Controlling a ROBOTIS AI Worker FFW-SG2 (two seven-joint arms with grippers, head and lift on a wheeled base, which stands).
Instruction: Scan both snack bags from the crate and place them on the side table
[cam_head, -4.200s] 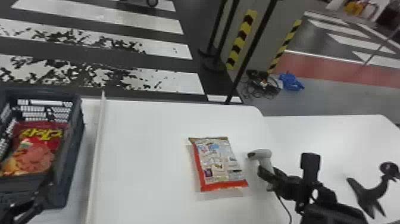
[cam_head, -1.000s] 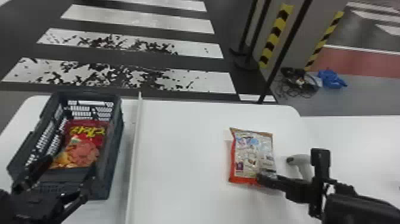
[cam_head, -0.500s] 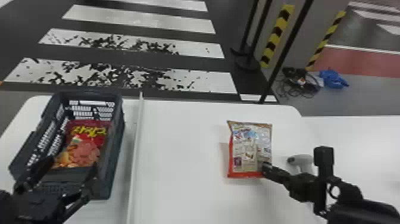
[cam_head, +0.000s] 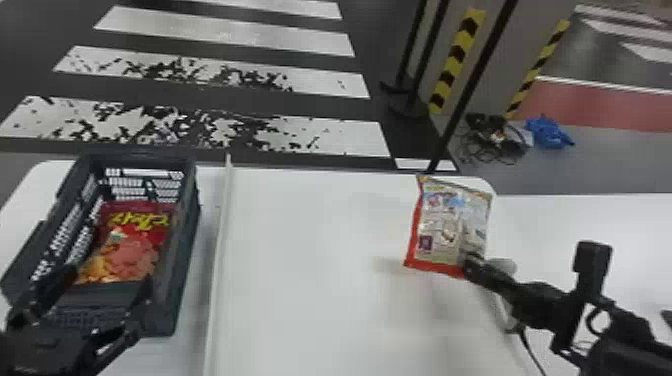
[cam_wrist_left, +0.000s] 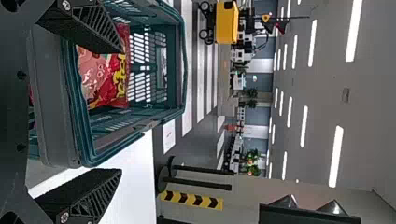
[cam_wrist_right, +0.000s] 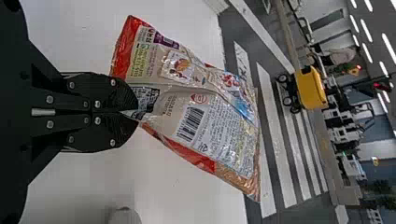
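Two snack bags are before you; one is in your right hand, whose fingers are clenched on its edge, near the lower right corner as the head view has it; it is raised over the white counter, its printed back turned to the head camera, its red border along the left and bottom; your right wrist view shows the barcode on that back. The other bag lies in the dark crate, its red front with yellow lettering facing up.

Your left hand is released, its fingers spread wide at the crate's near end, with nothing between them; the crate sits at your left, and a pale raised strip runs between it and the middle of the counter. The scanner shows partly behind your right hand, just beside it; a dark cord trails towards you. On the floor beyond, you have a blue bundle near some black cables.
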